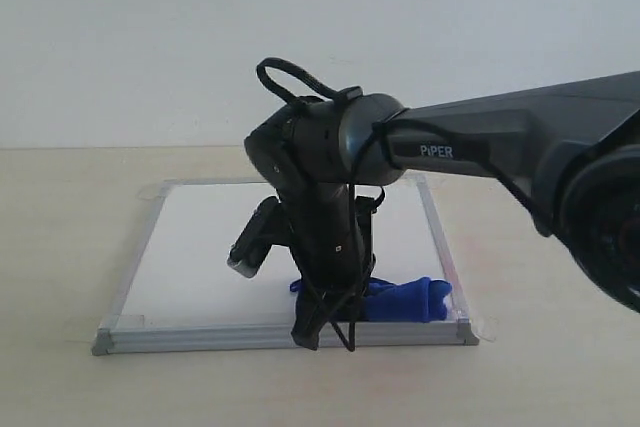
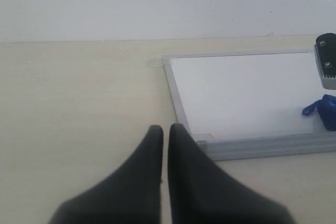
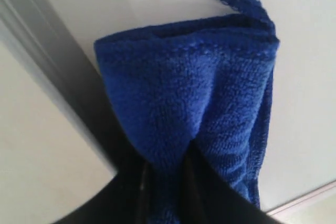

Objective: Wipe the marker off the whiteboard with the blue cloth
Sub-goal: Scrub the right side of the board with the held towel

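The whiteboard [image 1: 190, 247] lies flat on the table, and its white surface looks bare; no red marker lines show in any view. The blue cloth [image 1: 405, 300] rests on the board close to the front frame rail. My right gripper [image 1: 325, 325] reaches down from the right and is shut on the cloth's left end. In the right wrist view the cloth [image 3: 194, 93] bunches between the dark fingers of the right gripper [image 3: 168, 166], over the board beside its silver frame [image 3: 47, 51]. My left gripper [image 2: 165, 129] is shut and empty, over the table beside the board's corner [image 2: 202, 142].
The right arm [image 1: 500, 142] stretches over the board's right side, and its wrist camera [image 1: 250, 247] hangs above the board's middle. A beige table [image 1: 60, 247] surrounds the board, with a white wall behind. Tape tabs [image 1: 485, 327] hold the corners.
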